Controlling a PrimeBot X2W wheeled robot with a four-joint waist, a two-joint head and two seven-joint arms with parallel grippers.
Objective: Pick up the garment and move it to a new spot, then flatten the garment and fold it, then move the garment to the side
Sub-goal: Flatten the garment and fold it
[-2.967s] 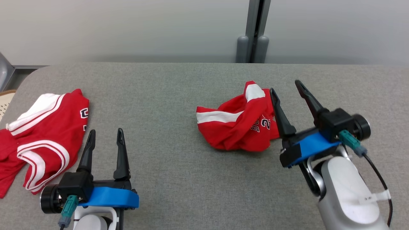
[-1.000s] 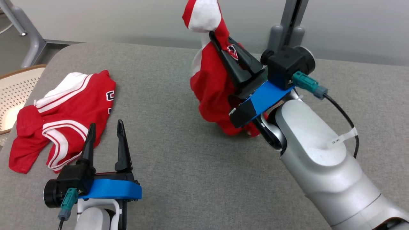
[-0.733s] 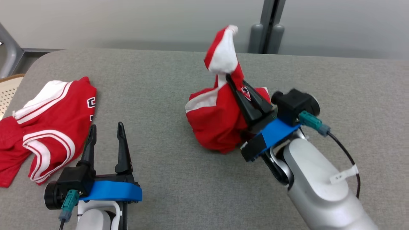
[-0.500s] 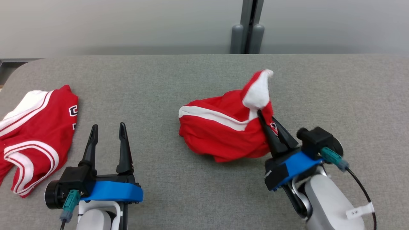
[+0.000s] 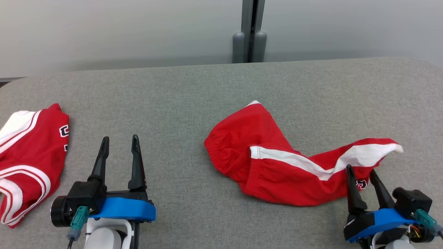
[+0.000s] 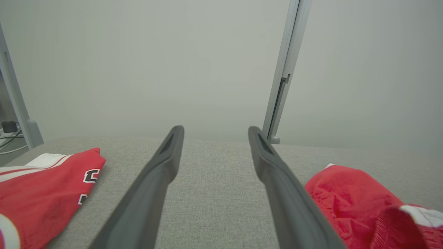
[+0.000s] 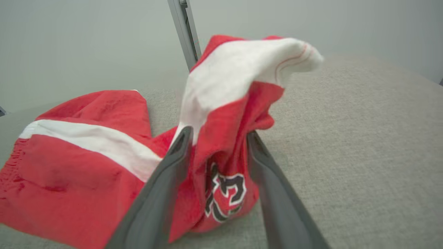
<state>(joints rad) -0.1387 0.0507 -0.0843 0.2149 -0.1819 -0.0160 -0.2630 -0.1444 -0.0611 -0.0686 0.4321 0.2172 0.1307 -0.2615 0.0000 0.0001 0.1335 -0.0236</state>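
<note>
- jersey [image 5: 27, 155]: red with white trim, flat at 9 o'clock on the grey table [image 5: 180, 103], cut off by the head view's left edge.
- left gripper [image 5: 120, 138]: at 7 o'clock, tips pointing to 12, its 2 fingers spread with nothing between them, just right of the jersey.
- post [image 5: 249, 31]: upright at 12 o'clock, behind the table's far edge.
- garment [image 5: 277, 162]: red with 1 white stripe, rumpled on the table at 4 o'clock, its white-tipped end raised toward 3.
- right gripper [image 5: 359, 169]: at 5 o'clock, fingers spread, not clenched; a printed fold of the garment stands between them.
</note>
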